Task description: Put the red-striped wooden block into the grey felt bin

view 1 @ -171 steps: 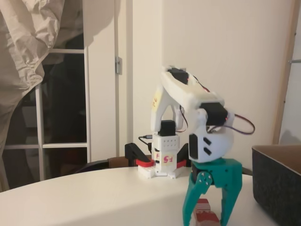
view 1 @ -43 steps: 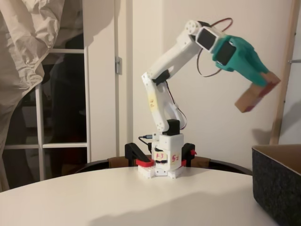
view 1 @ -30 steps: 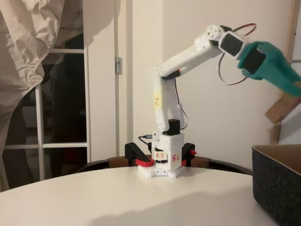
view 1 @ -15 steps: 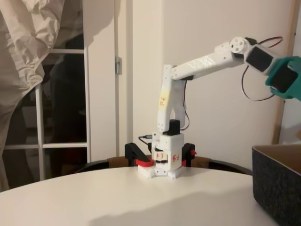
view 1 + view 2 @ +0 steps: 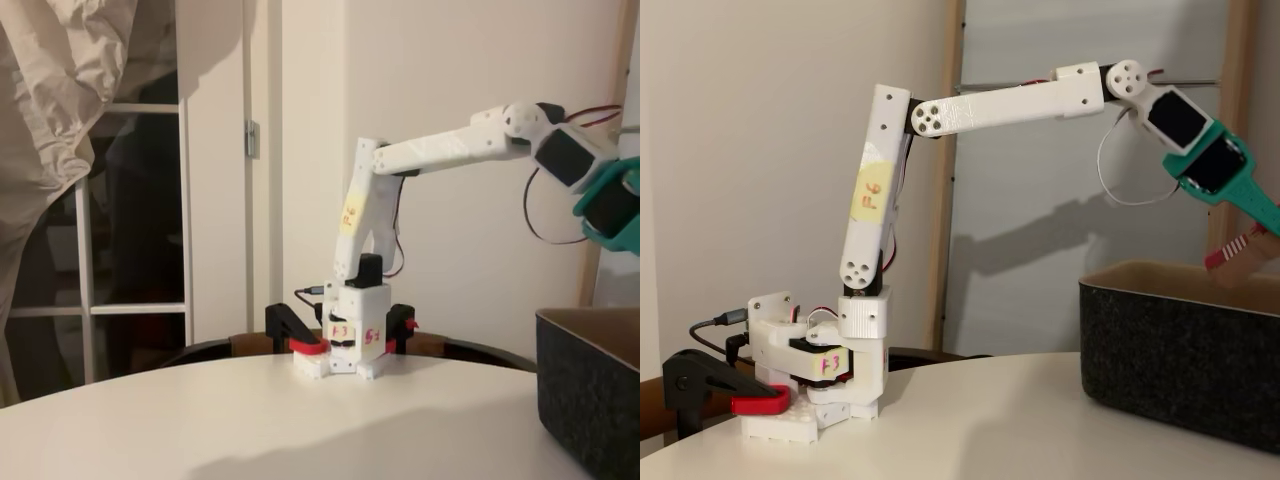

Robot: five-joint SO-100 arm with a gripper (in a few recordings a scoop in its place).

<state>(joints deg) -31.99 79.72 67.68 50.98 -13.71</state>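
Now | teal pincer point(image 5: 1252, 238) grips striped oblong block point(image 5: 1238, 254) | above thick-walled grey felt bin point(image 5: 1170, 350)

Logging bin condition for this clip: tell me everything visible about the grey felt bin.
The grey felt bin is a large dark grey box with thick, straight, fuzzy-looking walls and a lighter brownish inside. It stands upright and open-topped on the white table, at the right of both fixed views, cut off by the picture edge. The teal gripper hangs over its opening, holding the red-striped wooden block just above the rim; whether the block touches the bin cannot be told.
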